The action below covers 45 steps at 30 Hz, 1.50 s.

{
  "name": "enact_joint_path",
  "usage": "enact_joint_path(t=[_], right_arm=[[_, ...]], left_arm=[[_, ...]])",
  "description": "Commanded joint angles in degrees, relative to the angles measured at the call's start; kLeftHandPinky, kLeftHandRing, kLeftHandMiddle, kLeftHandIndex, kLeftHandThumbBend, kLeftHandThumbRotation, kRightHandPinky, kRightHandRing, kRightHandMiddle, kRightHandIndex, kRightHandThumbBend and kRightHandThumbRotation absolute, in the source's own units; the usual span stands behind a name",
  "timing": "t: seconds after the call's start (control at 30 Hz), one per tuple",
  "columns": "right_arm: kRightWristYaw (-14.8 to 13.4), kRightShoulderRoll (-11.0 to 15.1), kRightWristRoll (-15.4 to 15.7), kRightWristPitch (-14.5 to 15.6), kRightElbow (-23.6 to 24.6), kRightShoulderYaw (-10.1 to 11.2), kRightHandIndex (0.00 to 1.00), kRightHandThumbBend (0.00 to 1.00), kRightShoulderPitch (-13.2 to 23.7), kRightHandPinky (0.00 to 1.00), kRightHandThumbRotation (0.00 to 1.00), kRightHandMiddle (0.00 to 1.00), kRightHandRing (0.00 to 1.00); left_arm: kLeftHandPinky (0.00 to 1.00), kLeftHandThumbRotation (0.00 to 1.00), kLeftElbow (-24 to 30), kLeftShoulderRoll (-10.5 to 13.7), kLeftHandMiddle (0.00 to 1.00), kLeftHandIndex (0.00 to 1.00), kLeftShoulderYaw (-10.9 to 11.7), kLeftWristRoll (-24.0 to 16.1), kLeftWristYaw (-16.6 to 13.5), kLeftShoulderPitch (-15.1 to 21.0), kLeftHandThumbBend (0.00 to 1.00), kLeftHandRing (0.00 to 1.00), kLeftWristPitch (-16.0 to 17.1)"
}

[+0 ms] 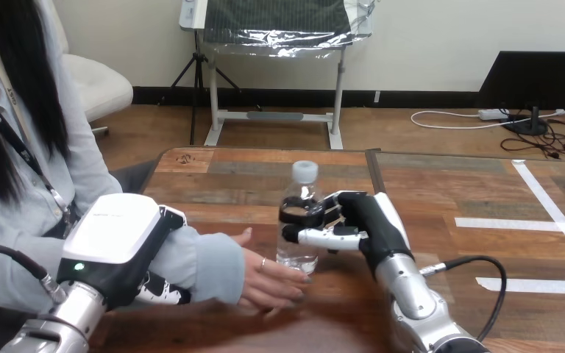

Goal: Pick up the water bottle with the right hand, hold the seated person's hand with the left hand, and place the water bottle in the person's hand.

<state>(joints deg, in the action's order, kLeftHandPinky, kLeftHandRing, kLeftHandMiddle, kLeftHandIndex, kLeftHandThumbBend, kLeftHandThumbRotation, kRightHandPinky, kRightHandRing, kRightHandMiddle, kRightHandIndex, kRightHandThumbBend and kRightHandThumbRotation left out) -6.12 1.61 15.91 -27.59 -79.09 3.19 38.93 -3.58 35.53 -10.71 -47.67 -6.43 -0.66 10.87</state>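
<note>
A clear water bottle (pixel 299 220) with a white cap stands upright near the middle of the wooden table (pixel 441 191). My right hand (pixel 368 224) comes from the right and is shut on it, fingers and thumb curled round its upper half. The person's hand (pixel 268 283) lies low over the table just left of the bottle's base, its fingertips touching the base. My left hand (pixel 118 239) sits over the person's grey-sleeved forearm (pixel 210 265), with its fingers (pixel 163 292) curled under the sleeve.
White tape lines (pixel 552 213) cross the table's right part. A black cable (pixel 485 268) loops out from my right forearm. The person's torso is close at the table's left edge.
</note>
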Motion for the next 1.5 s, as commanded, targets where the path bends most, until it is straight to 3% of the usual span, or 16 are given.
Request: enact_joint_path(t=[0.0,0.37,0.77,1.17,1.47], right_arm=[[-1.20,-0.93,0.54,-0.97,1.46,-0.86,0.41,0.78,7.62,0.31,0.00,0.43,0.35],[-0.06,-1.33,-0.18,-2.03,1.68,-0.89,0.42,0.78,6.83,0.31,0.00,0.43,0.35],[3.56,-1.56,-2.97,-4.14,2.61,0.63,0.41,0.77,5.36,0.27,0.00,0.39,0.32],[8.48,-1.12,-5.97,-9.35,4.13,1.19,0.40,0.77,2.99,0.24,0.00,0.36,0.28],[15.77,-0.90,-11.21,-12.67,5.44,3.24,0.39,0.78,1.48,0.25,0.00,0.36,0.28]], left_arm=[[0.28,0.00,3.90,-0.58,0.38,0.43,1.23,0.37,-2.02,8.84,0.84,0.33,2.00],[0.26,0.00,1.05,-0.80,0.36,0.43,0.63,-0.43,-3.50,11.11,0.85,0.30,2.88],[0.25,0.00,-1.87,-1.49,0.36,0.42,0.03,-0.84,-4.19,12.94,0.85,0.29,3.60],[0.25,0.00,-4.36,-2.29,0.36,0.42,-0.33,-0.54,-4.55,14.06,0.86,0.29,4.50],[0.25,0.00,-6.45,-2.77,0.37,0.43,-0.57,-0.11,-4.39,14.94,0.85,0.31,5.37]])
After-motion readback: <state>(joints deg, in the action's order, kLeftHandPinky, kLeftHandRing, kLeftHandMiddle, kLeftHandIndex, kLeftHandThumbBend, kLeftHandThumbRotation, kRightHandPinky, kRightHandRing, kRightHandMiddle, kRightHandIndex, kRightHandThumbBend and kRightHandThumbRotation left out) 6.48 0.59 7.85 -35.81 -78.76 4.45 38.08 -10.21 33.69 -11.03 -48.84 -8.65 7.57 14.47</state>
